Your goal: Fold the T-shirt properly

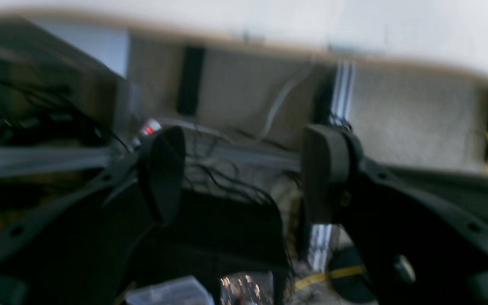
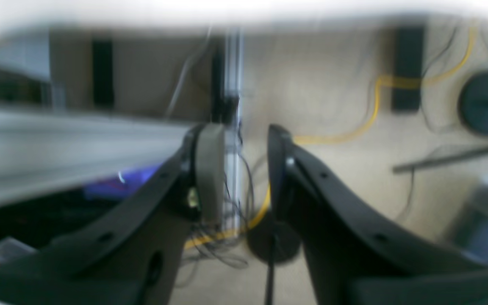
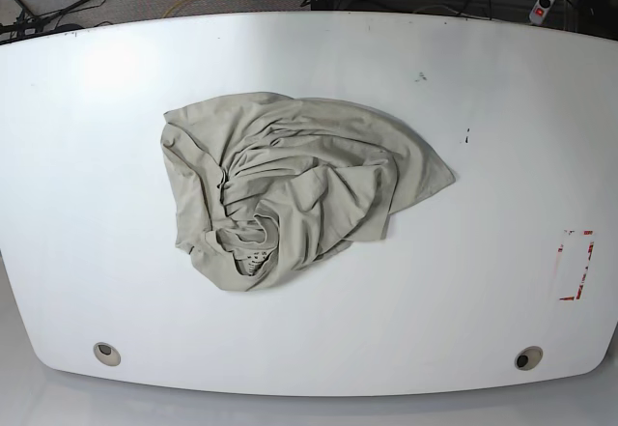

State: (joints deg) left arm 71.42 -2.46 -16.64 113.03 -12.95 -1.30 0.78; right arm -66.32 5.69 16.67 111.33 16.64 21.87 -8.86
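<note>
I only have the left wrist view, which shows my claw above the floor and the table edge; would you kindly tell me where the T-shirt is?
Observer: The T-shirt lies crumpled in a heap on the white table, left of centre in the base view.
Operator: Thank you. Is either arm near it?
Observer: No arm is near it in the base view; nothing touches the cloth.
Operator: And the other claw?
Observer: The right claw is empty, its jaws apart, with a yellow cable on the floor beyond it.
</note>
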